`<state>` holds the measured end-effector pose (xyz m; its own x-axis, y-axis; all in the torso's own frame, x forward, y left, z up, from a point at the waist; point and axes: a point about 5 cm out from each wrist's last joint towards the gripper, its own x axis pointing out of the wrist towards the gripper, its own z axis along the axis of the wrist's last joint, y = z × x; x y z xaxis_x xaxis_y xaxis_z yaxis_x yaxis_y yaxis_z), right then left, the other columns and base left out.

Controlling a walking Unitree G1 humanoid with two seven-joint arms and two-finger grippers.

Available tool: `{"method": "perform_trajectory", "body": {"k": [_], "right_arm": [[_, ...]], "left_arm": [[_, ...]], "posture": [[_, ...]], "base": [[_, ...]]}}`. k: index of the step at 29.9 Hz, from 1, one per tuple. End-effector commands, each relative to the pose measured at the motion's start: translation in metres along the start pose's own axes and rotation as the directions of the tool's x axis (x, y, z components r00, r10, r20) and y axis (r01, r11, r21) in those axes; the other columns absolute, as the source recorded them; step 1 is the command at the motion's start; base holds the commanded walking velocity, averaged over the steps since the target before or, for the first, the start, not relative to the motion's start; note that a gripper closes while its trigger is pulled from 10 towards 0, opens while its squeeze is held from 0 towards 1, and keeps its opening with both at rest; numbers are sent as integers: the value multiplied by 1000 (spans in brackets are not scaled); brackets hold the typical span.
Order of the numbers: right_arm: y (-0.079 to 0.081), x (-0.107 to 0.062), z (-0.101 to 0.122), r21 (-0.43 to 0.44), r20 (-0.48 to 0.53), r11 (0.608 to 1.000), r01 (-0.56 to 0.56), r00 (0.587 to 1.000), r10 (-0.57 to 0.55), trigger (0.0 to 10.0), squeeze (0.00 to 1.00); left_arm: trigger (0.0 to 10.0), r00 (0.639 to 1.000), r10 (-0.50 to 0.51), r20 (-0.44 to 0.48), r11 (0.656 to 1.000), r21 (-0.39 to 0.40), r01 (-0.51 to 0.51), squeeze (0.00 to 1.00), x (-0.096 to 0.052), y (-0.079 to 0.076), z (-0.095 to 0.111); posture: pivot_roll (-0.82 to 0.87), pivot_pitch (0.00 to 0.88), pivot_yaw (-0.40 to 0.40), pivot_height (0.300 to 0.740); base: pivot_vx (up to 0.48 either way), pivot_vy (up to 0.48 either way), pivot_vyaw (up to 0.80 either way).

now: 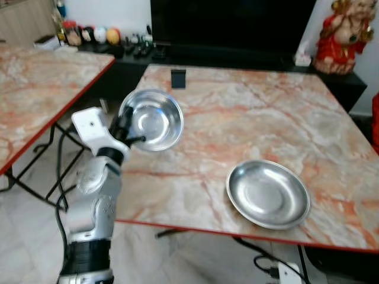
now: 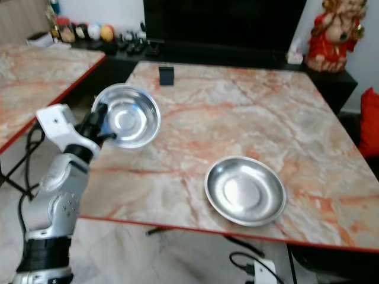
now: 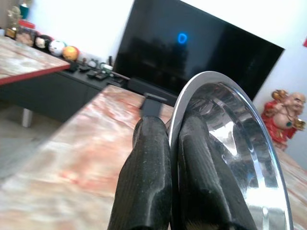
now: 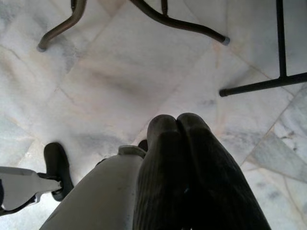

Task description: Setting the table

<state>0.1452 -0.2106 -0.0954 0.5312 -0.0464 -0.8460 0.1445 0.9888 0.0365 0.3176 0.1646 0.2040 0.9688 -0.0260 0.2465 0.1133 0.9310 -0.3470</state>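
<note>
step: place steel bowl (image 1: 151, 120) on the marble counter (image 1: 237, 118), judged best lowered level, well apart from the steel plate (image 1: 267, 193) near the front edge | left gripper (image 1: 125, 134): fingers clamped on the bowl's rim, forearm raised over the counter's left edge, bowl tilted | right gripper (image 4: 180, 127): fingers pressed together, hanging toward the floor

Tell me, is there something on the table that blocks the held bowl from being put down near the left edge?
Nothing visible does. The left gripper holds the steel bowl over bare marble; the plate and the small black object sit apart.
</note>
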Motion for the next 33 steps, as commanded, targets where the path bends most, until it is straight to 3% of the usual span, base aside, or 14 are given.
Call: {"method": "perform_trajectory", "body": {"k": [1, 12, 14, 23, 28, 33], "right_arm": [[-6, -1, 0, 2, 0, 1000, 18, 1000, -18, 10000, 0], [-6, -1, 0, 3, 1, 1000, 21, 1000, -21, 10000, 0], [-6, -1, 0, 4, 1, 1000, 21, 1000, -21, 10000, 0], [-7, -1, 1, 1, 0, 1000, 20, 1000, -20, 10000, 0], [-8, -1, 1, 2, 2, 1000, 25, 1000, -25, 10000, 0], [-8, -1, 1, -4, 2, 1000, 26, 1000, -25, 10000, 0]], "left_arm": [[10000, 999, -31, 11, 999, -19, 32, 0, 1, -9, 0], [10000, 999, -46, -1, 999, -17, 46, 0, 1, -10, -1], [10000, 993, -111, -44, 993, 42, 113, 0, 0, -8, -3], [10000, 966, -212, -150, 951, 196, 239, 0, -1, 17, 2], [10000, 959, -232, -164, 949, 177, 260, 0, -2, 17, -1], [10000, 959, -225, -169, 964, 107, 245, 0, -3, 17, -5]], "posture": [[39, 0, -33, 740], [39, 0, -31, 740], [35, 0, -32, 740], [48, 0, -36, 740], [40, 0, -40, 740], [40, 0, -42, 740]], "base": [[0, -281, 0], [0, -282, 0], [0, -285, 0], [0, -284, 0], [0, -281, 0], [0, -226, 0]]}}
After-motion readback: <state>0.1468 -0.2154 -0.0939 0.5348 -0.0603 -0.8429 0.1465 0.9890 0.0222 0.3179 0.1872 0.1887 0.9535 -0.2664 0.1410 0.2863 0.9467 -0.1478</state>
